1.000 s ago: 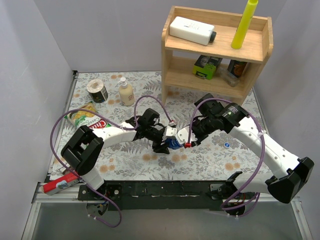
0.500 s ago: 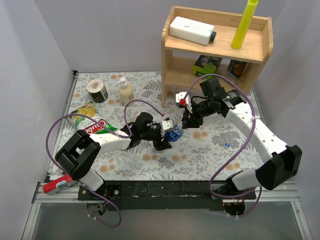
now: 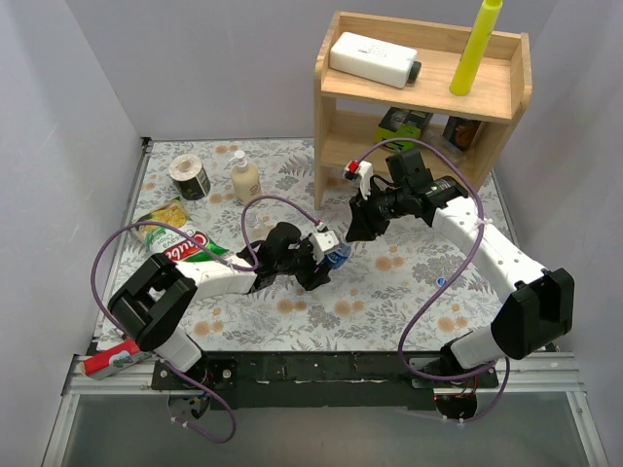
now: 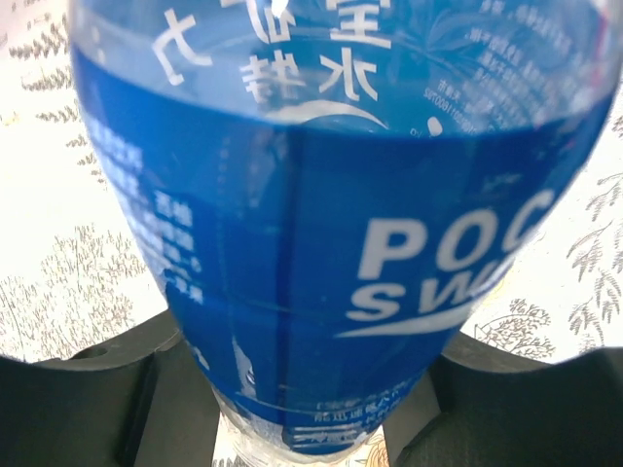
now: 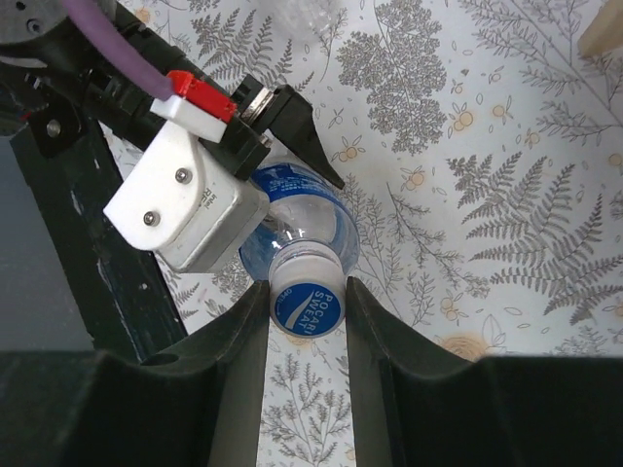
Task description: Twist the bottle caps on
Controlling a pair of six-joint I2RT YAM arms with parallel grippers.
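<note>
Floral tablecloth (image 3: 409, 292) mid-table, where I see the left gripper (image 3: 319, 273) clamped round the blue-labelled bottle (image 3: 337, 259), its blue cap (image 5: 307, 311) framed below the right gripper (image 3: 353, 232), jaws narrowly parted

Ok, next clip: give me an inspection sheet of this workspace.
Surface: fern-print table cover, flat.
Job's things: clear plastic bottle with blue label in left pincer; round blue plastic cap on its neck; second small blue cap loose on the cover.
Clutter: cream pump bottle, small round roll, yellow-green packet.
Pincers: right pincer straddles the neck cap; contact unclear.
Cables: purple cable looping off both arms.
Surroundings: wooden shelf unit, grey walls.
</note>
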